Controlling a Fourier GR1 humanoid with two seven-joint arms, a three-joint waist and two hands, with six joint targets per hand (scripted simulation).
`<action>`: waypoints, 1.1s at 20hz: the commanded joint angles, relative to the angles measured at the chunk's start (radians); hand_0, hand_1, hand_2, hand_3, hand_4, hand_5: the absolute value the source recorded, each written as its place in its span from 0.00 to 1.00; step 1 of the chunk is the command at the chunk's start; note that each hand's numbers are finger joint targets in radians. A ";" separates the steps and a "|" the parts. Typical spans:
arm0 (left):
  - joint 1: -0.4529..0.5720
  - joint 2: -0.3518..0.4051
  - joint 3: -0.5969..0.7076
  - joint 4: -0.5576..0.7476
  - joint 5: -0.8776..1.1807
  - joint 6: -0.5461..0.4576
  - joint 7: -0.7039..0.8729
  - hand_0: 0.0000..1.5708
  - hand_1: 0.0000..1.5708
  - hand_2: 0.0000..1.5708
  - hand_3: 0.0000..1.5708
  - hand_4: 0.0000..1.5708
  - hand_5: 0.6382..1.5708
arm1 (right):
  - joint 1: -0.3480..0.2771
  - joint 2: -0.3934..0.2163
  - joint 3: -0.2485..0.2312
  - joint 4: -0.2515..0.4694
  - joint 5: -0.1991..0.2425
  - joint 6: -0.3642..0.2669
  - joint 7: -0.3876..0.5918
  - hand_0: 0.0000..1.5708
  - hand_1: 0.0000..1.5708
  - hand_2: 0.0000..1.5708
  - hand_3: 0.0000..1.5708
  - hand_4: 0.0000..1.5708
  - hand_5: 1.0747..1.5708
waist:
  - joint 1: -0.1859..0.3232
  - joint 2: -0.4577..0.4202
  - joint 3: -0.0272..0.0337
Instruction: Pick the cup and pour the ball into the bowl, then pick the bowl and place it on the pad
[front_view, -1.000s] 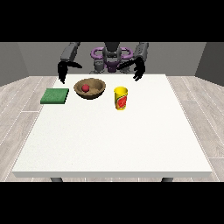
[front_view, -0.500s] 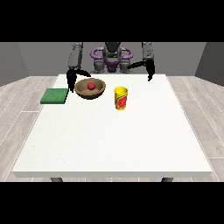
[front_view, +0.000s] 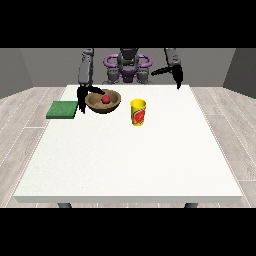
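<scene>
**Ball in the bowl, hand at its left rim**

The brown bowl (front_view: 103, 101) sits at the far left part of the white table (front_view: 130, 160), and the red ball (front_view: 105, 99) lies inside it. The yellow cup (front_view: 138, 112) stands upright just to the right of the bowl and a little nearer, apart from it, with a red mark on its side. The green pad (front_view: 62, 109) lies flat at the table's left edge, to the left of the bowl, with a small gap of table between them.

The hand at the view's left (front_view: 84, 96) hangs down from its arm right at the bowl's left rim, between the bowl and the pad. One finger reaches out over the rim toward the ball while the others point down beside the bowl's outer wall; whether it has closed on the rim I cannot tell.

The hand at the view's right (front_view: 172, 73) is raised above the far right part of the table, well apart from the cup and the bowl. Its fingers look relaxed, some stretched leftward and some pointing down, and it holds nothing.
</scene>
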 joint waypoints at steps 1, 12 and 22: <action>-0.004 -0.023 -0.023 -0.033 -0.038 0.036 0.023 0.00 0.00 0.00 0.00 0.00 0.99 | -0.041 0.036 0.008 0.094 0.004 -0.020 -0.092 0.00 0.00 0.00 0.00 0.09 0.99 | -0.002 0.021 0.0002; -0.017 0.001 -0.021 -0.083 0.018 -0.055 0.009 0.00 0.00 0.00 0.00 0.36 0.98 | 0.074 -0.064 0.062 0.171 0.201 -0.377 0.038 1.00 1.00 1.00 1.00 0.59 0.93 | 0.100 0.065 -0.0054; 0.036 0.050 0.085 0.098 0.072 -0.078 -0.008 0.00 0.00 0.00 0.00 0.62 0.84 | -0.028 -0.049 0.215 0.032 0.343 -0.499 0.488 1.00 1.00 1.00 0.60 0.54 0.98 | -0.031 -0.161 -0.0040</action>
